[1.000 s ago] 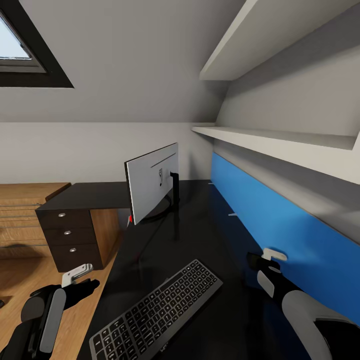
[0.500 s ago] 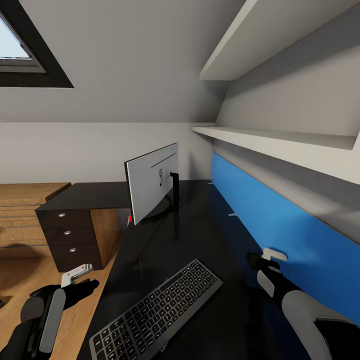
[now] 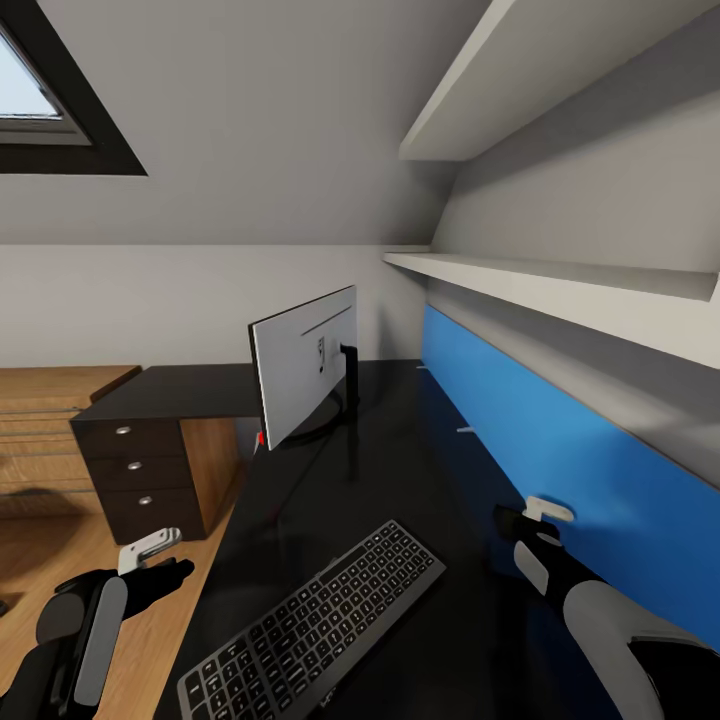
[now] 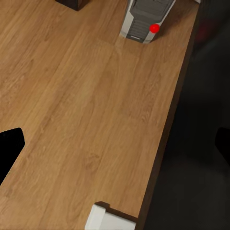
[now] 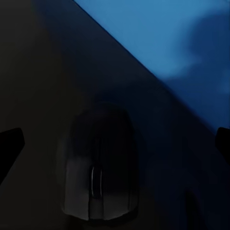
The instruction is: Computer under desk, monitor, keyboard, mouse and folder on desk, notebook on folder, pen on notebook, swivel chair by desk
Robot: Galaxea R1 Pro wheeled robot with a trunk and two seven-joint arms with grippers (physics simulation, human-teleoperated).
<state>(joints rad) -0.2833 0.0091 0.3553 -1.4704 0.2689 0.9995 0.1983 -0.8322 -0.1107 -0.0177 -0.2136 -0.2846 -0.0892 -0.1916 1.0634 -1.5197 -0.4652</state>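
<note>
Hovering my right gripper (image 5: 115, 139) wide open over the mouse (image 5: 99, 165) on the desk (image 3: 400, 470), keyboard (image 3: 315, 625) alongside, left gripper (image 3: 155, 560) seemingly open, empty.

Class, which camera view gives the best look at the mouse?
The right wrist view: the mouse lies on the dark desk directly below the camera, scroll wheel visible. In the head view I cannot make it out, and the left wrist view faces the floor.

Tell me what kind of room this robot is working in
It looks like a home study corner under a sloping attic ceiling: a dark desk carrying a monitor and keyboard, a drawer unit beside it, and wall shelves above.
</note>
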